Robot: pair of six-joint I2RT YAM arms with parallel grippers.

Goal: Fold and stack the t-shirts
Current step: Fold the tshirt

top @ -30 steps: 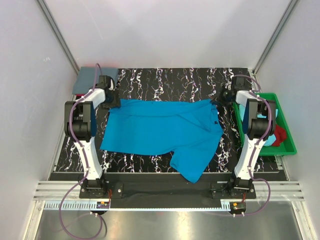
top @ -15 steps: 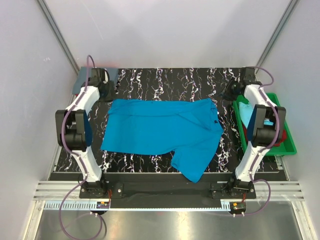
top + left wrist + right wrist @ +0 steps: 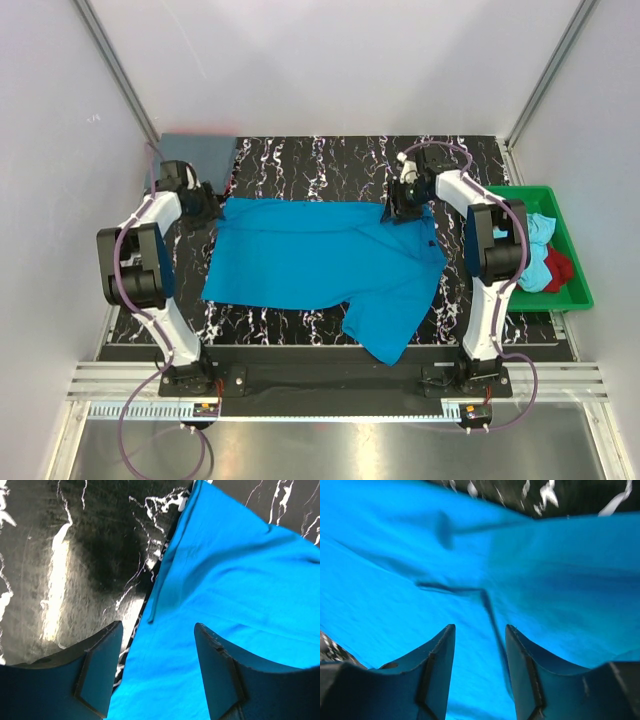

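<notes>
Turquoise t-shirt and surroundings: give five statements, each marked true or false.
1. The turquoise t-shirt lies spread on the table. True.
2. The right end effector is clamped on it. False: its jaws stand open above the cloth.
3. The green tray holds a red cloth and a light aqua cloth. True.
4. The grey-blue shirt lies on the turquoise one. False: it sits apart, at the far left corner.
5. The left end effector is open at the shirt's edge. True.
</notes>
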